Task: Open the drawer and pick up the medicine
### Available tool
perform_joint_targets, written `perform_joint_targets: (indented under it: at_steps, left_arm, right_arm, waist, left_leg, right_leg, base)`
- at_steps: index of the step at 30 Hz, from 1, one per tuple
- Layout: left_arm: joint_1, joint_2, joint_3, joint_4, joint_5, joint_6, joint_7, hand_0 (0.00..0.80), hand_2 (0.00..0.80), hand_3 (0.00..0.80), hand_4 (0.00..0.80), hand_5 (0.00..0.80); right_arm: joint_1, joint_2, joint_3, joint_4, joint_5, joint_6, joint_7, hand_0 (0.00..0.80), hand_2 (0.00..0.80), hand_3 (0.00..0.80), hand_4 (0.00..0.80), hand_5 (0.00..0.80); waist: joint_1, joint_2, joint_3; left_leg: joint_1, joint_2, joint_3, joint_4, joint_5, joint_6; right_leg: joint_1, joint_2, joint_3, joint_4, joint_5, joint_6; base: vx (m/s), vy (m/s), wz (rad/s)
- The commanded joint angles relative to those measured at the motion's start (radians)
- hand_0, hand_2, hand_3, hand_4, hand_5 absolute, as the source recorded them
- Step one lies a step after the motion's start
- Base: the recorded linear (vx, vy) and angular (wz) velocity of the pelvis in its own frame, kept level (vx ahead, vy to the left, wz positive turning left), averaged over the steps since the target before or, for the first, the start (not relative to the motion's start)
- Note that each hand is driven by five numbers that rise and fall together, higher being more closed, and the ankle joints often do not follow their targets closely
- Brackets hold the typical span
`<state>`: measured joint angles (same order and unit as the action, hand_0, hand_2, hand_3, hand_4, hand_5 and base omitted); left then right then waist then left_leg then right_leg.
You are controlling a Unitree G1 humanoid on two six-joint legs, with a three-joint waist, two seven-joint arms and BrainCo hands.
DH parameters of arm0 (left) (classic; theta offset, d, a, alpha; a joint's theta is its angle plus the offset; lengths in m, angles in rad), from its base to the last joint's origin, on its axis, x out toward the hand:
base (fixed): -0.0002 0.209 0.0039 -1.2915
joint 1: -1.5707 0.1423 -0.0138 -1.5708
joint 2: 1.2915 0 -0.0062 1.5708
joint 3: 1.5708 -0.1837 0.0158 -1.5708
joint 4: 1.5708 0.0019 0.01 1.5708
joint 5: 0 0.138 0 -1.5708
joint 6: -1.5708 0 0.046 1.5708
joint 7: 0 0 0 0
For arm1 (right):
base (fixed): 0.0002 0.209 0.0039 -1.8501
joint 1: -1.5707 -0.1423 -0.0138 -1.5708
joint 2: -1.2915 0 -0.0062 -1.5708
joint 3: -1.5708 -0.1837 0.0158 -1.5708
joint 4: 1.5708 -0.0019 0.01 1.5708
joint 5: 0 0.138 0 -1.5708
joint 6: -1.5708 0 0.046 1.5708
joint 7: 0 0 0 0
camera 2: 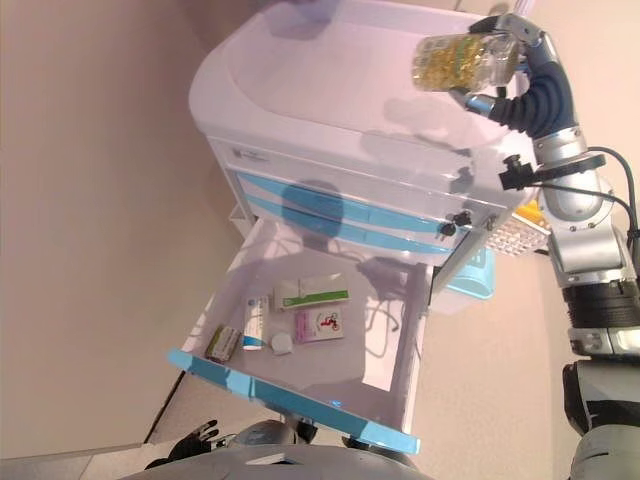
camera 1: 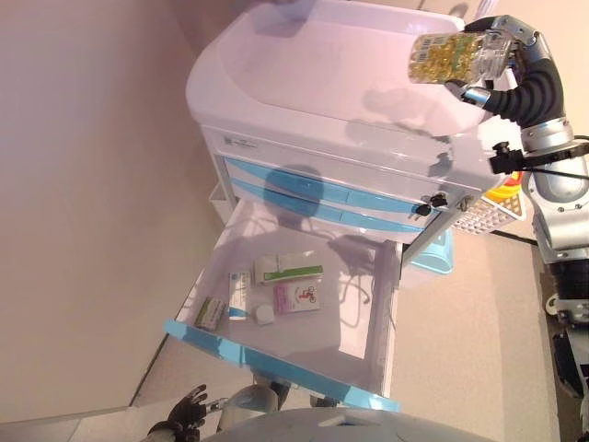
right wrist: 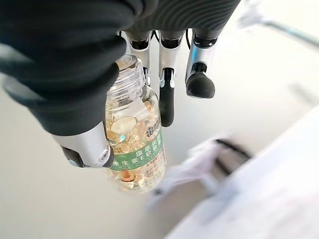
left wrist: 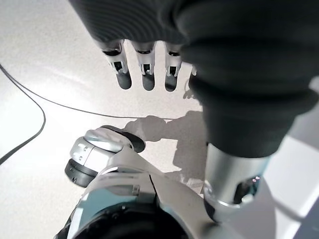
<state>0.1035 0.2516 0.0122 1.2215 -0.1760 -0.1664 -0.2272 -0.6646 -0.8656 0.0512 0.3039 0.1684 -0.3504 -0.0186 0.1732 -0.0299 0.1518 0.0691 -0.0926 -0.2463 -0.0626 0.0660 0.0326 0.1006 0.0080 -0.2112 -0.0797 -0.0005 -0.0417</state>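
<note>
My right hand point(camera 1: 511, 41) is shut on a clear medicine bottle point(camera 1: 446, 57) full of yellow capsules and holds it on its side, above the far right of the white cart's top point(camera 1: 322, 64). In the right wrist view the fingers point(right wrist: 167, 74) and thumb curl round the bottle point(right wrist: 134, 144), which has a green label. The cart's bottom drawer point(camera 1: 276, 364) is pulled out, blue front towards me. In it lie a green-and-white box point(camera 1: 288, 268), a pink box point(camera 1: 296, 296), a tube point(camera 1: 238, 295), a small round white thing point(camera 1: 265, 315) and a small box point(camera 1: 210, 314). My left hand point(camera 1: 184, 419) hangs low, open and empty.
Two blue-fronted upper drawers point(camera 1: 322, 189) are closed. A white basket with a yellow thing point(camera 1: 488, 216) hangs on the cart's right side, a light blue bin point(camera 1: 433, 253) below it. A wall stands at the left. A dark cable point(left wrist: 30, 99) lies on the floor.
</note>
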Motion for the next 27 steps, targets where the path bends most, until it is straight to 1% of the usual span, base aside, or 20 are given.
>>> perform_joint_targets:
  at_steps: [1, 5, 11, 15, 19, 23, 27]
  left_arm:
    - [-0.027, 0.06, -0.072, 0.038, -0.007, 0.018, -0.007, 0.0, 0.0, 0.0, 0.0, 0.0]
    - [-0.035, 0.076, -0.093, 0.039, -0.006, 0.029, 0.002, 0.0, 0.0, 0.0, 0.0, 0.0]
    - [-0.05, 0.103, -0.099, 0.006, -0.017, 0.047, 0.0, 0.0, 0.0, 0.0, 0.0, 0.0]
    - [-0.053, 0.121, -0.106, -0.009, -0.021, 0.05, -0.007, 0.0, 0.0, 0.0, 0.0, 0.0]
    - [-0.051, 0.13, -0.111, -0.013, -0.02, 0.052, -0.011, 0.0, 0.0, 0.0, 0.0, 0.0]
    - [-0.047, 0.136, -0.115, -0.012, -0.018, 0.052, -0.013, 0.0, 0.0, 0.0, 0.0, 0.0]
    - [-0.041, 0.138, -0.114, -0.014, -0.016, 0.053, -0.008, 0.0, 0.0, 0.0, 0.0, 0.0]
  right_arm:
    - [-0.132, -0.082, 0.059, 0.084, 0.082, 0.042, 0.001, 0.8, 0.8, 0.8, 0.8, 0.8]
    - [-0.229, -0.125, 0.133, 0.201, 0.086, 0.108, 0.047, 0.8, 0.8, 0.8, 0.8, 0.8]
    - [-0.38, -0.185, 0.276, 0.315, 0.001, 0.163, 0.121, 0.8, 0.8, 0.8, 0.8, 0.8]
    - [-0.511, -0.234, 0.406, 0.386, -0.045, 0.211, 0.22, 0.8, 0.8, 0.8, 0.8, 0.8]
    - [-0.607, -0.254, 0.513, 0.457, -0.087, 0.229, 0.326, 0.8, 0.8, 0.8, 0.8, 0.8]
    - [-0.655, -0.255, 0.575, 0.502, -0.124, 0.231, 0.387, 0.8, 0.8, 0.8, 0.8, 0.8]
    - [-0.681, -0.25, 0.61, 0.536, -0.164, 0.236, 0.435, 0.8, 0.8, 0.8, 0.8, 0.8]
  waist:
    - [0.046, -0.028, -0.073]
    - [0.058, -0.035, -0.07]
    - [0.077, -0.046, -0.067]
    - [0.088, -0.061, -0.067]
    - [0.095, -0.073, -0.064]
    - [0.101, -0.082, -0.057]
    - [0.106, -0.088, -0.053]
  left_leg:
    - [-0.022, -0.038, 0.02, 0.039, -0.118, 0.004]
    - [-0.017, -0.04, 0.017, 0.04, -0.119, 0.001]
    - [-0.016, -0.041, 0.013, 0.044, -0.119, -0.003]
    - [-0.016, -0.041, 0.009, 0.045, -0.118, -0.006]
    - [-0.017, -0.042, 0.005, 0.044, -0.115, -0.008]
    - [-0.021, -0.043, 0.002, 0.049, -0.112, -0.008]
    - [-0.021, -0.044, -0.002, 0.047, -0.109, -0.009]
  right_leg:
    - [-0.025, -0.057, 0.001, 0.109, -0.086, 0.058]
    - [-0.018, -0.058, -0.009, 0.109, -0.09, 0.055]
    - [-0.01, -0.06, -0.025, 0.109, -0.092, 0.055]
    - [-0.006, -0.06, -0.032, 0.11, -0.093, 0.054]
    - [-0.004, -0.058, -0.036, 0.111, -0.092, 0.052]
    - [-0.006, -0.057, -0.034, 0.113, -0.09, 0.051]
    - [-0.006, -0.055, -0.032, 0.113, -0.088, 0.052]
  base:
    - [0.001, 0.009, 0.14]
    - [0.001, 0.006, 0.1]
    - [0.004, -0.002, 0.07]
    - [0.007, -0.004, 0.1]
    - [0.003, -0.004, 0.1]
    - [-0.007, -0.003, 0.03]
    - [0.0, 0.0, 0.0]
